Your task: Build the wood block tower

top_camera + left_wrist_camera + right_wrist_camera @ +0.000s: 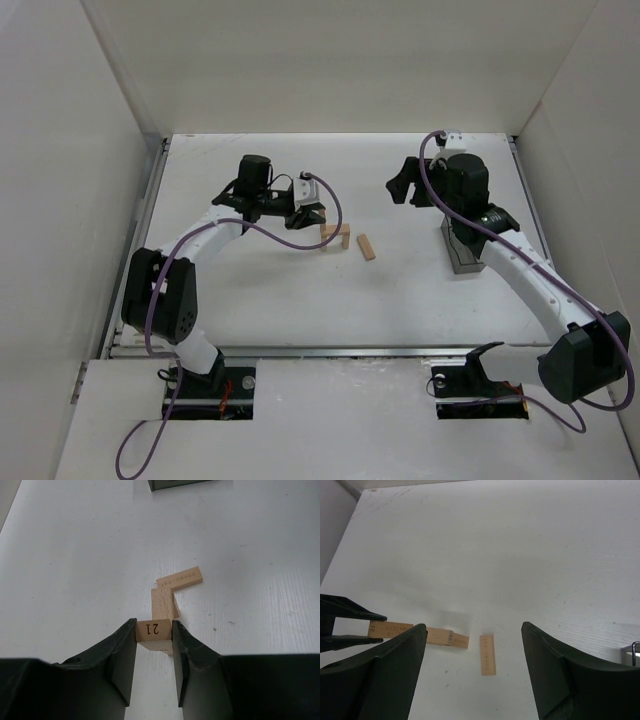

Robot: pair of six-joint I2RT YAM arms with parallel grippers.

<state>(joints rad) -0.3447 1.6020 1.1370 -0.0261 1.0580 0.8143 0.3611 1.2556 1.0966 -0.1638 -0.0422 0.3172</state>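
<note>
Plainly, the left gripper [154, 630] pinches the near end of the plank marked 21 [162, 602] across its narrow width. In the left wrist view a separate plank's long axis runs beyond the jaws toward 12 o'clock. Beyond it another plank [179, 578] lies loose on the table, slanting toward 2 o'clock. In the overhead view this start of the wood block tower [335, 235] sits at 5 o'clock of the left gripper, with a loose plank [367, 247] just beside it at 4 o'clock. The right gripper [404, 186], jaws spread wide and empty, hovers apart at 1 o'clock of the tower, so the left arm is nearer.
</note>
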